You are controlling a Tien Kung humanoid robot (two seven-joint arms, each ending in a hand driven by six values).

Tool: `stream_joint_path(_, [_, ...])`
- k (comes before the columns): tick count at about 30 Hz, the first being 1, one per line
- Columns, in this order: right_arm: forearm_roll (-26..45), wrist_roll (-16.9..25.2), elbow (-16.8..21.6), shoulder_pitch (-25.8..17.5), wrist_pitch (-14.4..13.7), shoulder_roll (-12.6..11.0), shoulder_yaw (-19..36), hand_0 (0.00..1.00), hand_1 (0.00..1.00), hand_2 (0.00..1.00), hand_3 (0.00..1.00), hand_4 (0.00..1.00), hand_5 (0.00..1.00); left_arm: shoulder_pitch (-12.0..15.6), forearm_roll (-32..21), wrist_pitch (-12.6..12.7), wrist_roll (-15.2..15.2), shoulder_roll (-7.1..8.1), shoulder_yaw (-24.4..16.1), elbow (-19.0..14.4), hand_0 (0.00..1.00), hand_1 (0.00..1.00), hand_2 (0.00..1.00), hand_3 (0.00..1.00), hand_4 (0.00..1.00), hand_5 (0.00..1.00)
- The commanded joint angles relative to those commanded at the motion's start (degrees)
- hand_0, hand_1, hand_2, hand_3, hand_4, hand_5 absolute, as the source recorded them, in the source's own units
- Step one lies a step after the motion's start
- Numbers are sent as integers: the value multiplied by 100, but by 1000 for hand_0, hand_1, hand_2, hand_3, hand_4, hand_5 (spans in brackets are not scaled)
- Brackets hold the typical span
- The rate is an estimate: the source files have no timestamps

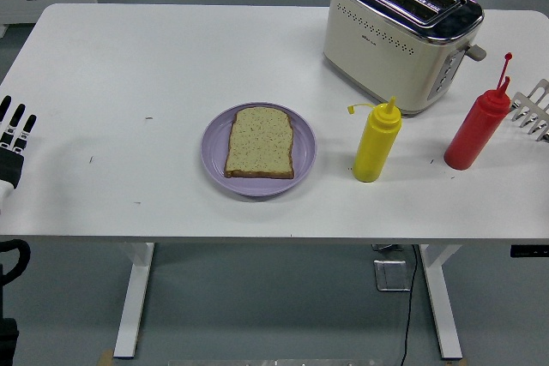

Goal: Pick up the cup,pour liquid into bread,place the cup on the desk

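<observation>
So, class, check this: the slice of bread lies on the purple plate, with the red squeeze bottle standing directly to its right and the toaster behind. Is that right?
Not quite. The head view shows the yellow squeeze bottle directly right of the purple plate with its slice of bread. The red squeeze bottle stands farther right. The toaster is behind, as stated.

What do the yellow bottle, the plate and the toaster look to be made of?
Yellow bottle: probably soft plastic, matte, with a moulded nozzle and tethered cap. Plate: lilac, smooth, faintly glossy rim; ceramic or plastic, hard to tell. Toaster: cream matte body, likely painted metal or plastic, with a mirror-bright metal top.
</observation>
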Motion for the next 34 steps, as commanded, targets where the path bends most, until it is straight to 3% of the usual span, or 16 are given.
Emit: stream_joint_path(34, [103, -136, -92, 89, -21, 38, -23, 760, 702, 737, 782, 692, 655, -68, -12, 4, 0, 0, -43, 0, 777, 729, 726, 661, 522, 930])
